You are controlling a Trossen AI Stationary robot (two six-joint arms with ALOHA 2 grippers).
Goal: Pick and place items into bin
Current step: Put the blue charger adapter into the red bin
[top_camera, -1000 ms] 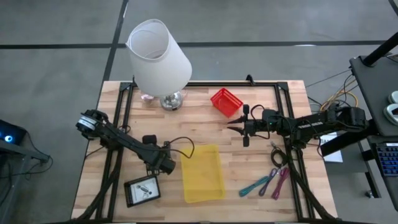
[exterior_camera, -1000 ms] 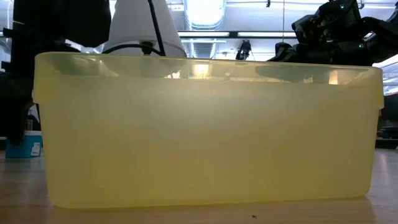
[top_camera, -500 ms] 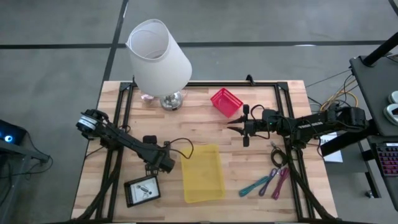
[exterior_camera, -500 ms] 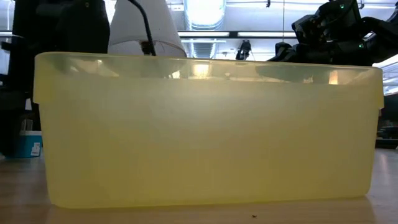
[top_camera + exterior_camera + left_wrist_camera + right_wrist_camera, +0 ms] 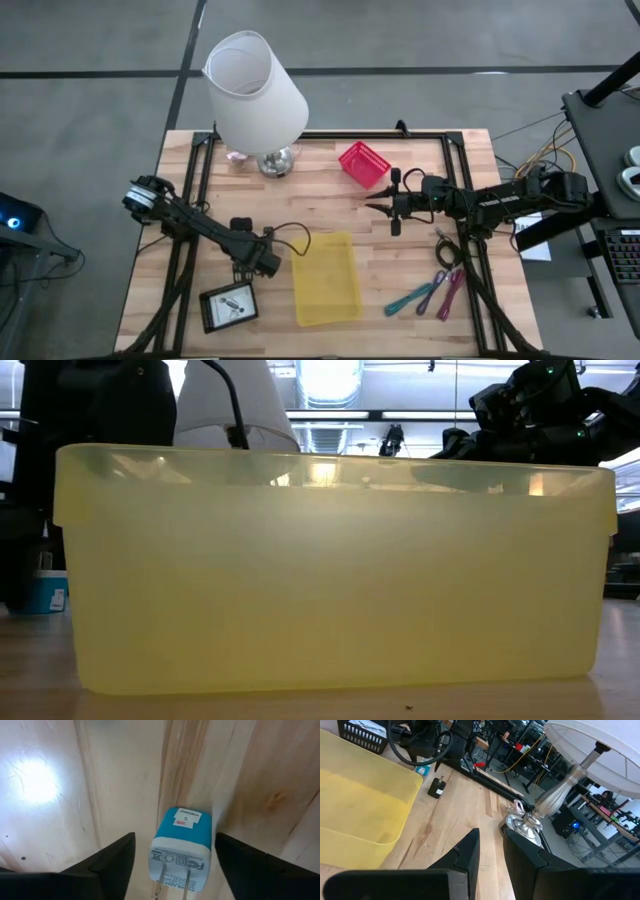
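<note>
Left wrist view, blue plug adapter point(image 5: 182, 849)

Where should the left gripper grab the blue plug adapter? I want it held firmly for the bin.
Grip the blue plug adapter across its two flat blue sides, coming straight down from above. It stands upright on the wooden table, prongs pointing toward the left gripper, whose open fingers already straddle it. Keep off the thin metal prongs.
</note>
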